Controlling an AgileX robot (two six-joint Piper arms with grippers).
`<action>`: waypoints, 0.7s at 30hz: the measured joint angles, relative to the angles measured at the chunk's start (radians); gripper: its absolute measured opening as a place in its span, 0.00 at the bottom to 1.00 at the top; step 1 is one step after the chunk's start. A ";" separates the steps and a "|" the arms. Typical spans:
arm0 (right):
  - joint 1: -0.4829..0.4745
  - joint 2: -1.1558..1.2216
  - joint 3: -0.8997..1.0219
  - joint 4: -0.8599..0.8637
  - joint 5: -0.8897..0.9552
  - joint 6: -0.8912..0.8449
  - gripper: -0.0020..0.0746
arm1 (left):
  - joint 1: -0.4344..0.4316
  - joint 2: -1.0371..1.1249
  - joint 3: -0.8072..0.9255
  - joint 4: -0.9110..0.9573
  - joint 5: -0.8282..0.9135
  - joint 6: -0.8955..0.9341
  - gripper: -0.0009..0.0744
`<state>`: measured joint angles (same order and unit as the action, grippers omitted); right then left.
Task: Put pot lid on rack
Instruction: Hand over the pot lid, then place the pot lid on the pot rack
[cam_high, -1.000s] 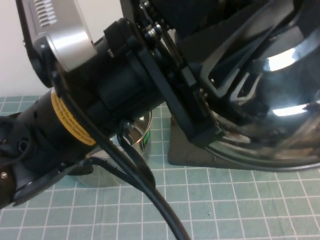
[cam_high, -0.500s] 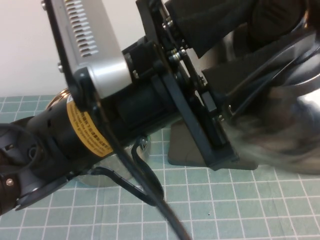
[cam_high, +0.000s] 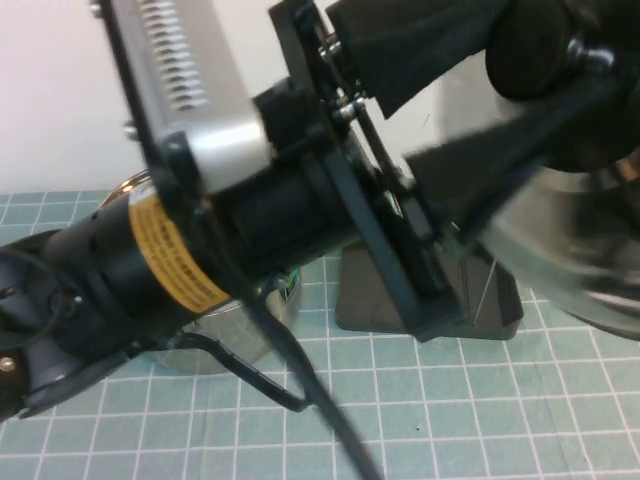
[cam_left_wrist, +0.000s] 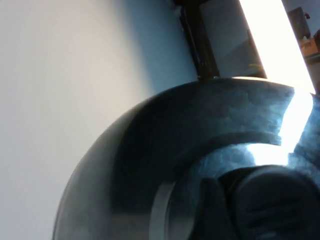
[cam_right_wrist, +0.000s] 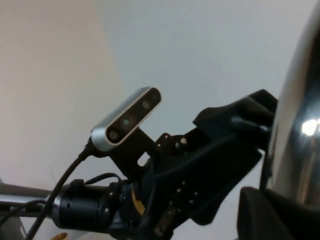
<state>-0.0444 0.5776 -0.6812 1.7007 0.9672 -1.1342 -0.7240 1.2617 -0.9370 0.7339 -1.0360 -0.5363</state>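
Note:
My left arm fills the high view, raised close to the camera. My left gripper (cam_high: 545, 62) is opening at the black knob (cam_high: 520, 45) of the pot lid (cam_high: 590, 250), which hangs blurred and tilted in the air at the right. In the left wrist view the lid's shiny dome (cam_left_wrist: 175, 140) and its knob (cam_left_wrist: 272, 200) fill the lower right of the frame. The rack (cam_high: 400, 300) stands on the mat below, its dark tray bare, with a thin wire upright (cam_high: 486, 285). My right gripper (cam_right_wrist: 280, 220) sits beside the lid's shiny face (cam_right_wrist: 300, 125).
The steel pot (cam_high: 225, 335) stands on the green grid mat (cam_high: 480, 420) left of the rack, mostly hidden behind my left arm. A black cable (cam_high: 320, 410) hangs from the arm across the mat. A pale wall lies behind.
My left arm has turned and moved the lid slightly down and to the right. The lid no longer covers the rack, whose tray and wires now show.

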 joint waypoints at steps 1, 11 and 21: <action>0.002 0.000 -0.006 0.000 0.003 -0.013 0.19 | 0.000 0.000 0.000 -0.002 0.007 0.000 0.59; 0.000 0.008 -0.029 -0.030 -0.100 -0.105 0.06 | -0.004 -0.039 -0.001 -0.196 0.188 0.209 0.84; 0.000 0.055 -0.029 -0.028 -0.210 -0.126 0.06 | -0.004 -0.155 -0.001 -0.367 0.647 0.332 0.15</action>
<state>-0.0440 0.6327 -0.7104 1.6724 0.7575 -1.2600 -0.7282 1.1066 -0.9379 0.3673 -0.3891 -0.2045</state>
